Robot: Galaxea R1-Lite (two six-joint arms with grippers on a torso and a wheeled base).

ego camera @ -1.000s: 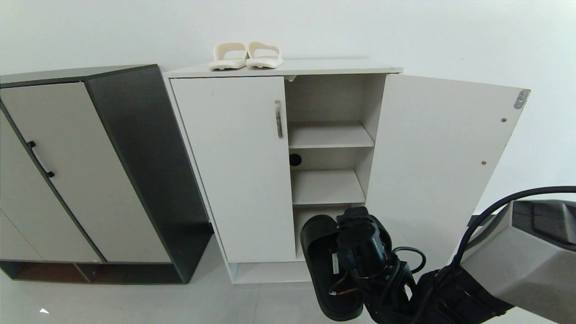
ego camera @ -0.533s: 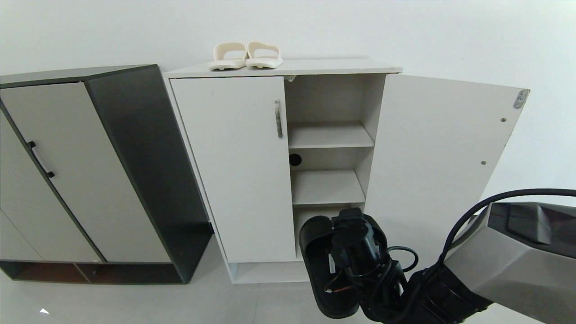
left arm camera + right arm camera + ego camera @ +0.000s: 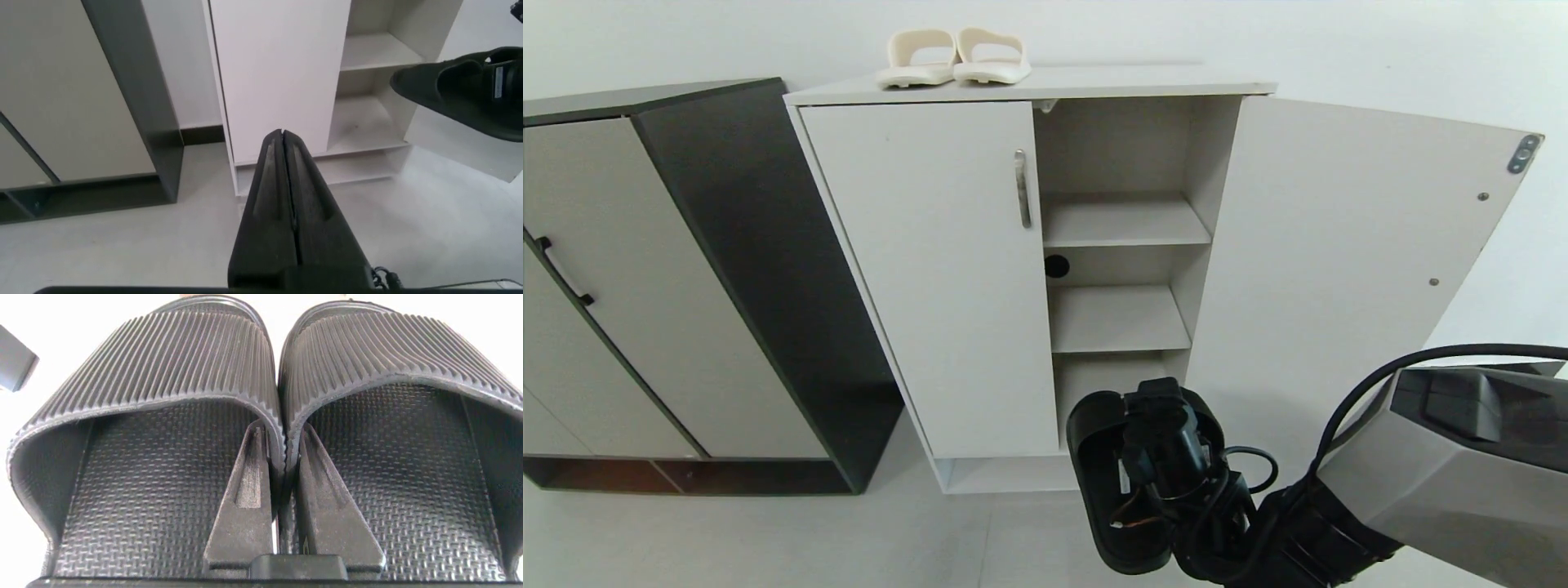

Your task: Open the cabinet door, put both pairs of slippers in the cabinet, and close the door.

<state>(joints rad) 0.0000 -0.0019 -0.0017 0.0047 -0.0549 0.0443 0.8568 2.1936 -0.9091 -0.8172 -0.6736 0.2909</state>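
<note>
Before me: a plain white wall [image 3: 1339, 41], pale grey floor [image 3: 768, 539] — at my left, a dark-framed cupboard [image 3: 752, 269], black-handled.

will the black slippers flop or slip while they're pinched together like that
Probably light and somewhat bendy: the black slippers look like moulded rubber with ribbed straps. The right gripper pinches both inner walls together, so they may sag or swing a little. Their textured surfaces likely resist slipping.

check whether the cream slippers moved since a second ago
No. The cream slippers sit at the same spot on the cabinet top, above the closed left door; the whole head view shifted, so the camera moved, not them.
</note>
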